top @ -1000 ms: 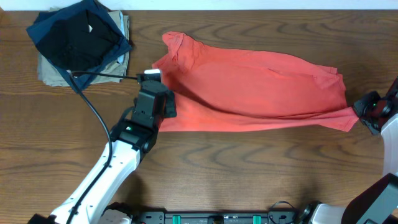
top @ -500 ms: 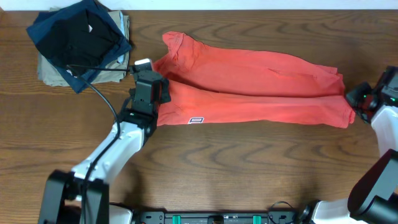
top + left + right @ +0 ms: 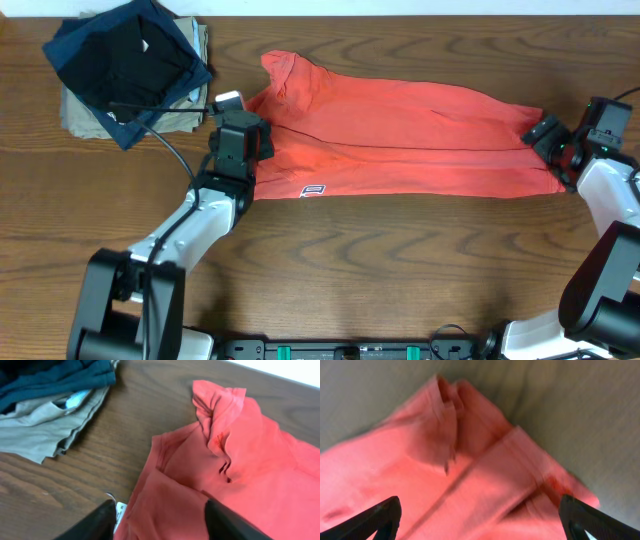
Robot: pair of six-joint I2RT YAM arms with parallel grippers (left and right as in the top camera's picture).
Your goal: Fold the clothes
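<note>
The coral-red T-shirt [image 3: 400,140] is lying on the wooden counter [image 3: 400,270] as a long lengthwise band, reaching from the left pincer [image 3: 240,132] to the right pincer [image 3: 550,135]; a second ago its near edge was hanging lifted between the two pincers and the cloth was spreading wider, whereas now that edge is resting folded over onto the body and the band is showing narrower; a small patch of white lettering [image 3: 313,191], not visible a second ago, is showing at the near edge; the left pincer is standing slightly farther back on the counter than before, over the shirt's collar end, its fingers [image 3: 90,522] spread apart with cloth lying flat between them and nothing pinched; a white label [image 3: 120,510] is peeking out just beside the left finger; the right pincer is sitting farther back and nearer the shirt than a second ago, over the hem end, its fingers [image 3: 370,520] spread wide above the cloth in a blurred wrist view, gripping nothing; the black and navy garments [image 3: 125,60] are lying stacked on the khaki garment [image 3: 80,115] at the far left corner, unchanged, apart from the T-shirt.
</note>
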